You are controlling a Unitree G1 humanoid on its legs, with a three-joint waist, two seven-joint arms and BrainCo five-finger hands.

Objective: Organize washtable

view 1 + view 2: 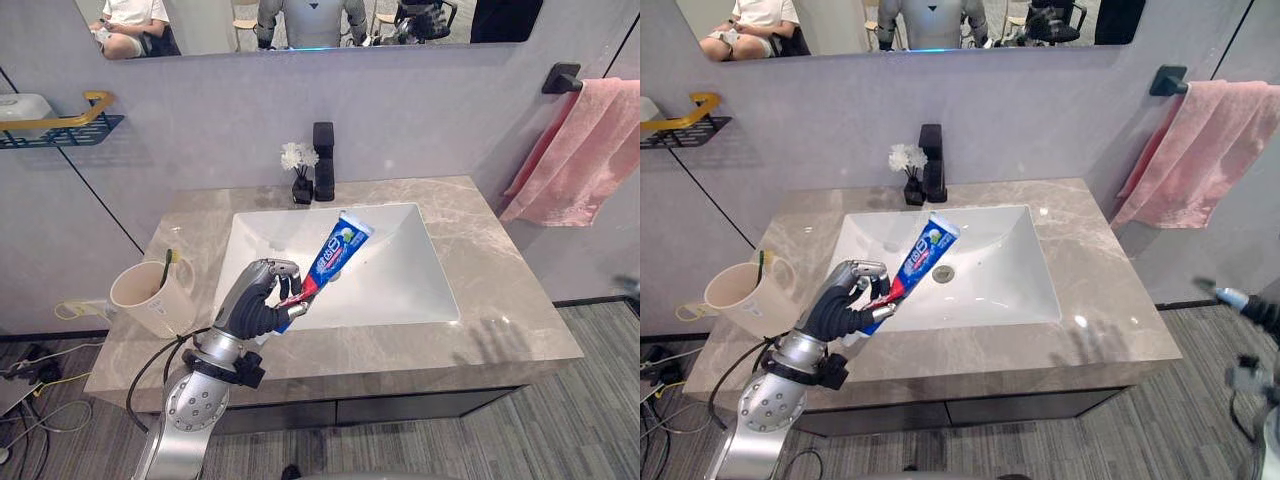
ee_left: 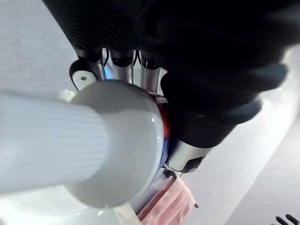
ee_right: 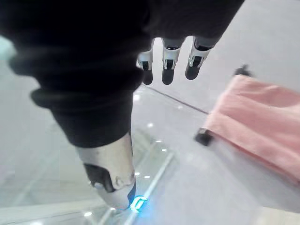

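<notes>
Marble counter (image 1: 500, 300) around a white sink (image 1: 400, 275): over the sink's front left corner a blue toothpaste tube (image 1: 338, 250) tilts upward, its lower end clenched in the left hand (image 1: 255, 305). A beige cup (image 1: 150, 298) holding a toothbrush (image 1: 167, 262) stands nearby. The right hand (image 3: 168, 61), off by the pink towel (image 3: 262, 117), seems relaxed, holding nothing

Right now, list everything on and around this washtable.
toothpaste tube: one, blue, white and red, held over the sink
cup: one, beige, counter's left end, toothbrush inside
sink: one, white, set in the counter
faucet: one, black, behind the sink
flowers: one white bunch, dark vase, beside the faucet
towel: one, pink, right wall
shelf: one, blue and yellow, left wall
left hand: curled round the toothpaste tube
right hand: fingers relaxed, holding nothing
</notes>
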